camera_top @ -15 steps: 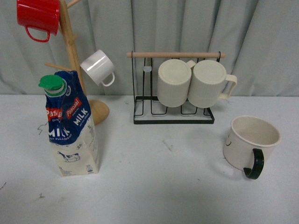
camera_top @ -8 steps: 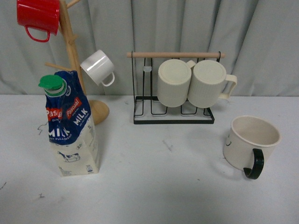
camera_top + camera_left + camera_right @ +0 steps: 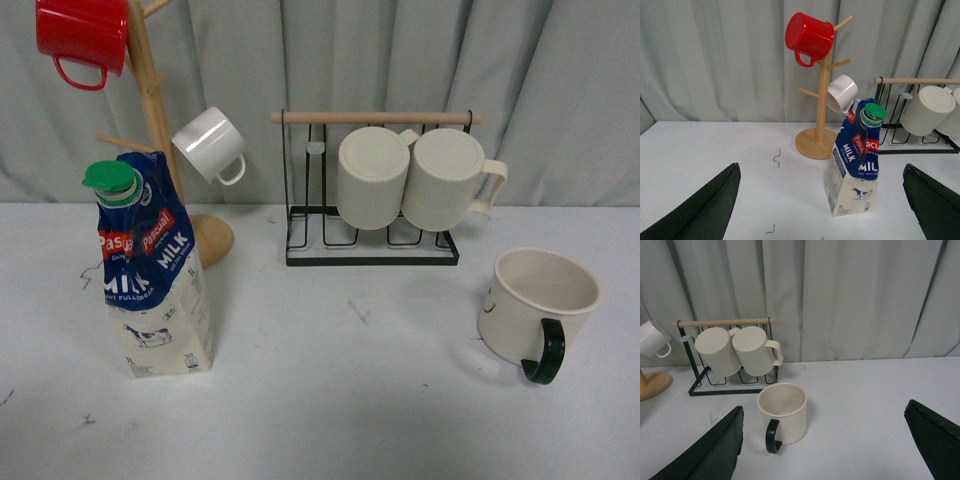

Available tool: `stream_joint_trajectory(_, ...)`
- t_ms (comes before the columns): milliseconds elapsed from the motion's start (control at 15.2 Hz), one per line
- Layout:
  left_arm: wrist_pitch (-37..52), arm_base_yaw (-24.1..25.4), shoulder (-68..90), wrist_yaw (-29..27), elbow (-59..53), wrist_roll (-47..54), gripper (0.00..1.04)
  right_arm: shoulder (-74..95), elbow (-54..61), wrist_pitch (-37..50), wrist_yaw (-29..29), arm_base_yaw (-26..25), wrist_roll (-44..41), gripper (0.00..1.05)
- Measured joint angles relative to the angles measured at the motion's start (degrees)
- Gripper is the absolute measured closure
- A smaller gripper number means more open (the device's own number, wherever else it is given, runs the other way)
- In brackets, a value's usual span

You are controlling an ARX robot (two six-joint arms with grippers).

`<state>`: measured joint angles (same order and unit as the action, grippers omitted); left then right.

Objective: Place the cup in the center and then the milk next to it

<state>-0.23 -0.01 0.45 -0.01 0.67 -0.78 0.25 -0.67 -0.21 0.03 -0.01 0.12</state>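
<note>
Cup (image 3: 540, 305) stands on the table (image 3: 330, 410) at its right side and milk (image 3: 155, 275) at its left, centre free. Left end effector (image 3: 821, 169) and right end effector (image 3: 825, 407) are released, seemingly ready for grasping.

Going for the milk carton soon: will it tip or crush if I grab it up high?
The milk carton is tall on a narrow base, so a high push would likely tip it. Its top looks creased and bent near the green cap, so the walls probably give when squeezed; a low grasp seems safer.
</note>
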Motion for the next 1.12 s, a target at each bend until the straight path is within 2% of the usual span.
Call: stream_joint_trajectory(1122,0.0,0.0,0.0,0.0,0.0,0.0,0.07,0.0,0.0,0.0,0.0,0.0,0.0,0.06)
